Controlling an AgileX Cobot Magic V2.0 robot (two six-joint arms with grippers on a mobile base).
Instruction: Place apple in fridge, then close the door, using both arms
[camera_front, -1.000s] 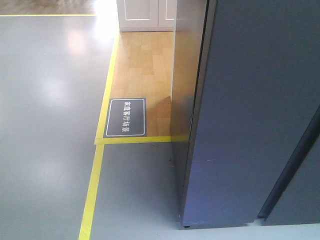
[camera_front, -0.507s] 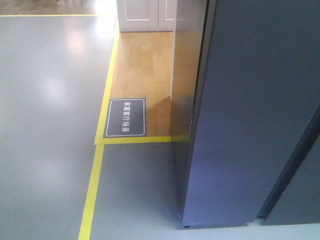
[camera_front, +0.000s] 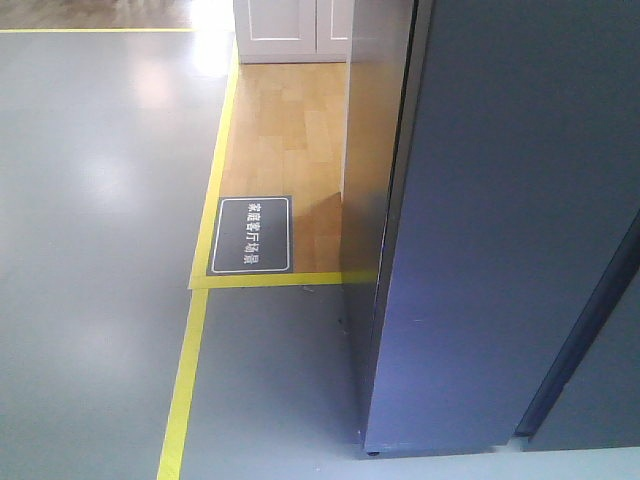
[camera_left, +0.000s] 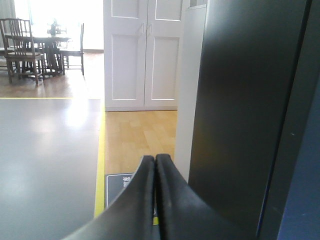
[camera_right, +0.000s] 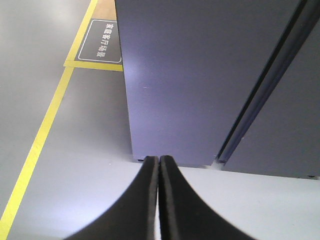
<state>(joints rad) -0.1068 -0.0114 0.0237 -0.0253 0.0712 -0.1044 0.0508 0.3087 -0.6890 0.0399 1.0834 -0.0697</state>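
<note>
Front view: the fridge (camera_front: 500, 220) stands shut at the right, its dark grey door (camera_front: 520, 250) flush, on grey floor (camera_front: 90, 250) beside yellow tape (camera_front: 185, 380) and a floor sign (camera_front: 252, 235). The apple is nowhere visible (presumably inside). Left gripper (camera_left: 155, 162) and right gripper (camera_right: 158, 162) are both clenched, empty.

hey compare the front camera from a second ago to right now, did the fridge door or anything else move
No visible change. In the front view the fridge shows only its dark grey outside, with the door seam and the floor sign where they were. The wrist views show the left gripper and right gripper shut on nothing, with no earlier wrist pictures to compare. No apple is in view.
</note>
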